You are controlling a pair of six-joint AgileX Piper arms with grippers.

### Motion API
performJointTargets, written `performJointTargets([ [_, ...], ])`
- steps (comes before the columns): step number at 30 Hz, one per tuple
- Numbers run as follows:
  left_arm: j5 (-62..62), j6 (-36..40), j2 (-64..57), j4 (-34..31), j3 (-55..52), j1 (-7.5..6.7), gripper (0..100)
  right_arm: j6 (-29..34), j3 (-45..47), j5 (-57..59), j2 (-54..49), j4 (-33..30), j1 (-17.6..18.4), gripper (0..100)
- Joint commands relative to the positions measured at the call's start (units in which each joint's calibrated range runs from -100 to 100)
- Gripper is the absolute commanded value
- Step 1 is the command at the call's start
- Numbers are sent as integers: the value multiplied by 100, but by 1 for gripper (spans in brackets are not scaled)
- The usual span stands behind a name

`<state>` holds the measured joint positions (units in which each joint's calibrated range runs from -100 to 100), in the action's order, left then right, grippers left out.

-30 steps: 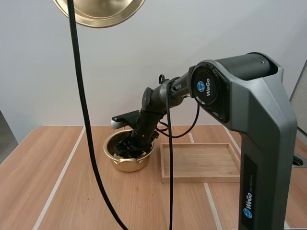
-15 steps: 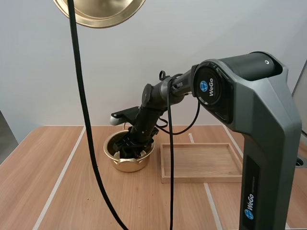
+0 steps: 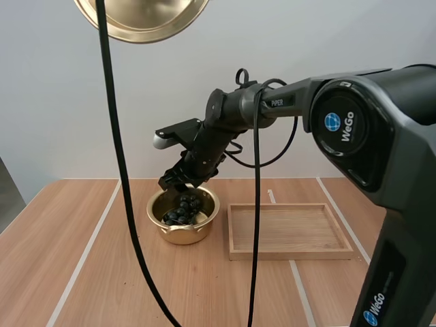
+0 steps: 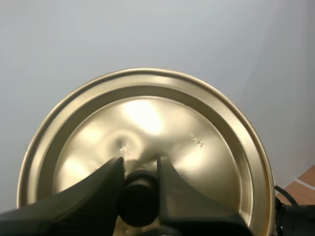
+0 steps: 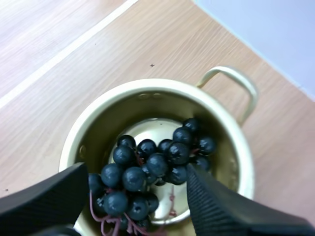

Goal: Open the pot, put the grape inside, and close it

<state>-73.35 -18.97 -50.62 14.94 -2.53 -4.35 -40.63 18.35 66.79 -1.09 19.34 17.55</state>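
A bunch of dark grapes (image 3: 182, 209) (image 5: 150, 177) lies inside the open gold pot (image 3: 159, 219) (image 5: 236, 162) on the wooden table. My right gripper (image 3: 176, 183) (image 5: 138, 201) hangs just above the pot's rim, open, with its fingers apart over the grapes and nothing between them. The gold lid (image 3: 141, 17) (image 4: 197, 142) is held high above the table. My left gripper (image 4: 139, 172) is shut on the lid's black knob (image 4: 139, 199).
A shallow wooden tray (image 3: 289, 230) lies right of the pot with nothing in it. The pot's loop handle (image 5: 231, 78) points away from the gripper. Bare tabletop spreads to the left and front of the pot.
My right gripper has risen out of the pot and let go of the grapes, which now lie inside it. The lid has stayed high.
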Motion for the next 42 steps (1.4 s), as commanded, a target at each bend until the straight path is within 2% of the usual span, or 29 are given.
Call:
performJointTargets([
  [1,31,60,-32,-5,37,-5,0,254,-26,-10,-460,-408,-13,95],
  [5,28,60,-32,-44,37,-5,0,459,-26,-10,-1019,-689,-13,95],
  [8,146,154,-32,-69,37,-5,0,760,-26,211,-1387,-1155,-30,95],
  [12,173,328,-4,-80,37,-5,0,819,-26,540,-1732,-1215,-216,95],
  [21,-284,603,385,-68,37,-5,0,794,-12,828,-2465,-1260,-882,95],
  [25,-446,682,539,-56,37,-5,0,786,-12,864,-2801,-1498,-1354,95],
  [29,-825,702,710,-44,37,-5,0,682,-12,899,-2968,-1538,-1675,95],
  [35,-784,693,971,-44,-503,-5,0,622,-12,782,-3152,-1538,-2077,91],
  [42,379,539,1174,-44,-1824,-5,0,682,-12,716,-3305,-1538,-2197,90],
])
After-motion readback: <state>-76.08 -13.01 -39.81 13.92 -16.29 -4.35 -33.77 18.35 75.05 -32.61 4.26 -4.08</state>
